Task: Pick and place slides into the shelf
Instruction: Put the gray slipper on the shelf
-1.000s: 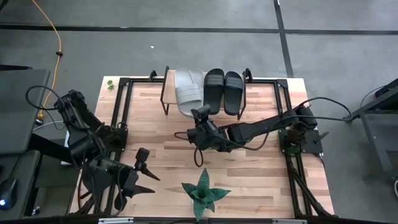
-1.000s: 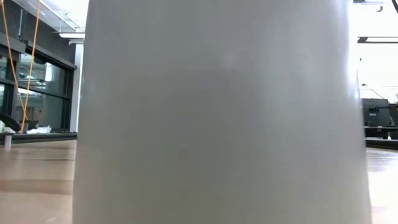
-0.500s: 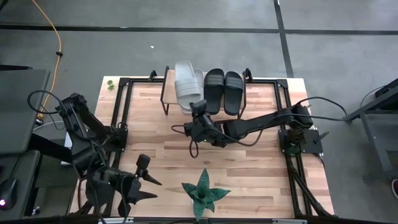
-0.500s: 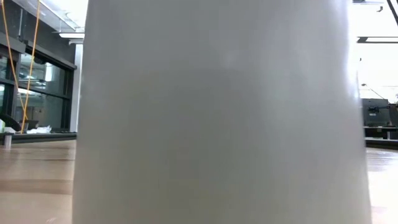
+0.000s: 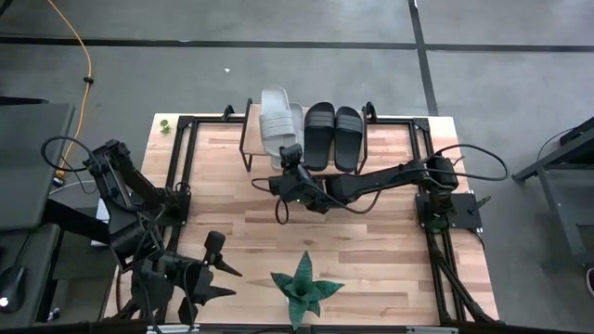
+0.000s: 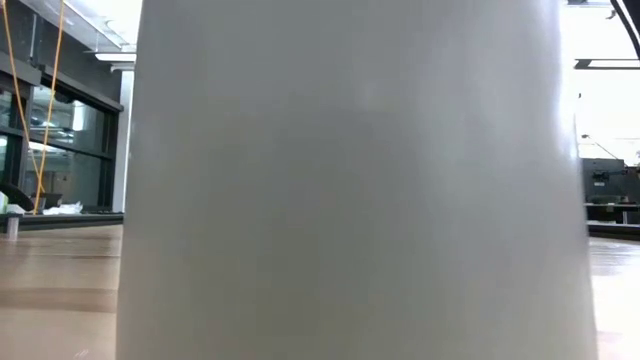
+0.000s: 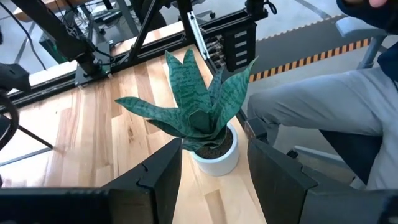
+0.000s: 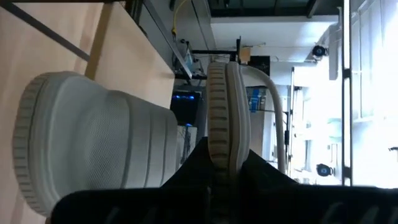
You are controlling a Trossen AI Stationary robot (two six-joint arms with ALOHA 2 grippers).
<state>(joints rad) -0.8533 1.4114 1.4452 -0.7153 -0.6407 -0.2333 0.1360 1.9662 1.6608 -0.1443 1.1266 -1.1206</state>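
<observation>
Slides, 2 black [image 5: 333,133] and 1 grey, are set on the shelf [image 5: 251,130]; the last grey slide [image 5: 276,122] is pinched on edge by the right claw [image 5: 290,160], to be lowered flat; left claw [image 5: 220,263] part open, empty

You see a table [image 5: 371,232] of pale, smooth wood planks framed in dark matt metal. The grey slides [image 8: 93,146] look like matt foam, ribbed on strap and sole edge; the black slides [image 5: 332,130] are matt too. The plant [image 7: 199,102] has waxy leaves in a smooth white pot [image 7: 221,158].
</observation>
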